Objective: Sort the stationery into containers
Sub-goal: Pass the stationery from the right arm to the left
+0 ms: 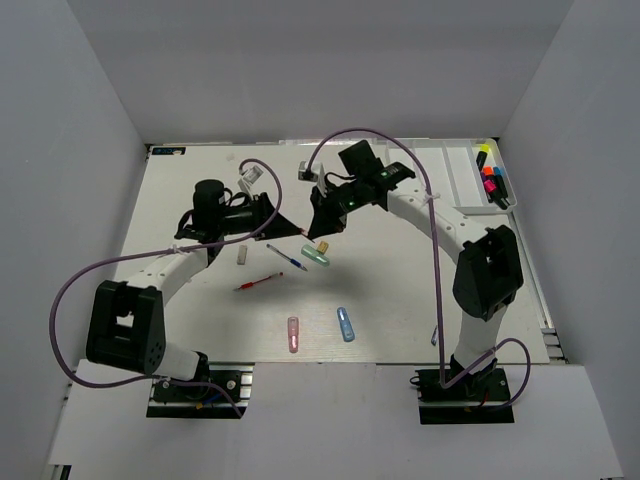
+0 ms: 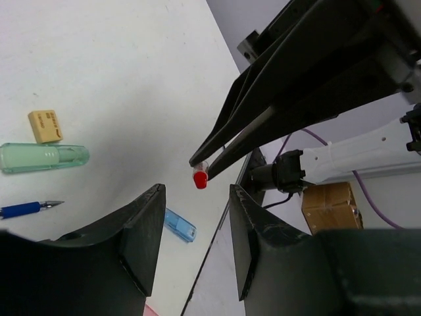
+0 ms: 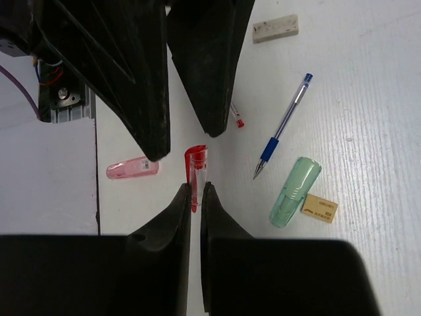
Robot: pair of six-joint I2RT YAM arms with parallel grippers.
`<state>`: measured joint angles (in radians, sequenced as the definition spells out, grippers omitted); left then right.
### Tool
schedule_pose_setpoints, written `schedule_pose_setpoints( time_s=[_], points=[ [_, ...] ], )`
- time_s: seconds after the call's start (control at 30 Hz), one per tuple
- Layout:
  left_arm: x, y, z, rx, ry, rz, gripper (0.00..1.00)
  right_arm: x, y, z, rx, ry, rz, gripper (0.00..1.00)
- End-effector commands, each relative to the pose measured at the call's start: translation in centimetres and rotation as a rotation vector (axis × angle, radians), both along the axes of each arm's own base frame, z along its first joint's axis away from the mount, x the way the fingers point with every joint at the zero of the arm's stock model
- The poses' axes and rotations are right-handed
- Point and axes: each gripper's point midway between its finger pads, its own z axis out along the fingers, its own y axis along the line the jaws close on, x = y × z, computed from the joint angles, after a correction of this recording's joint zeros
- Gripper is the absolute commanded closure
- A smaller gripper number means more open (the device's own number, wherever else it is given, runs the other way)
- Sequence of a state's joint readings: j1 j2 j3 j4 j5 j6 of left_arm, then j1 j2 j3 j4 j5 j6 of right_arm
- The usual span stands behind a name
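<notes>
Above the white table [image 1: 400, 300], the right gripper [image 3: 195, 191] pinches a slim pen [image 3: 196, 161], red-capped with a pale barrel. The left gripper [image 2: 196, 191] stands spread either side of the cap. Grey walls [image 1: 300, 70] enclose the table.

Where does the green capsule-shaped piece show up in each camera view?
Top external: the green capsule lies almost at the centre of the picture, on a diagonal.
Left wrist: the green capsule is at the left edge, about mid-height, lying level.
Right wrist: the green capsule is right of centre in the lower half, tilted.
Shared landmark: the tan eraser sits close beside it in all three.
</notes>
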<state>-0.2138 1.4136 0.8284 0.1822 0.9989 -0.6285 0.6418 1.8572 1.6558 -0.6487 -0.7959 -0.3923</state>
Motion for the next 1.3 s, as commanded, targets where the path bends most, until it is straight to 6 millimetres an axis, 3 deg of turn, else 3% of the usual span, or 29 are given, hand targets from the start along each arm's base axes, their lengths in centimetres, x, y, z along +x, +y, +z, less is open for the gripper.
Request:
schedule_pose_setpoints(
  time_s=[0.0,0.5,1.0,1.27],
  points=[
    [-0.8,-0.8,0.1,-0.002,-0.016,-0.062,0.47,0.4,0.9,2.1,0.050,-0.032,0.020,1.00],
    [-1.0,-1.5,0.7,-0.021,-0.032,-0.078,0.52,-0.6,0.8,0.9,-0.002,-0.071,0.067,1.00],
    [-0.9,-1.2,-0.6,0.009,0.006,-0.048,0.59,-0.7,1.3,1.1,0.009,-0.061,0.064,1.00],
    [-0.7,-1.2,-0.8,0.013,0.010,-0.038,0.64,-1.9,1.7,1.3,0.012,-0.076,0.107,1.00]
  ],
)
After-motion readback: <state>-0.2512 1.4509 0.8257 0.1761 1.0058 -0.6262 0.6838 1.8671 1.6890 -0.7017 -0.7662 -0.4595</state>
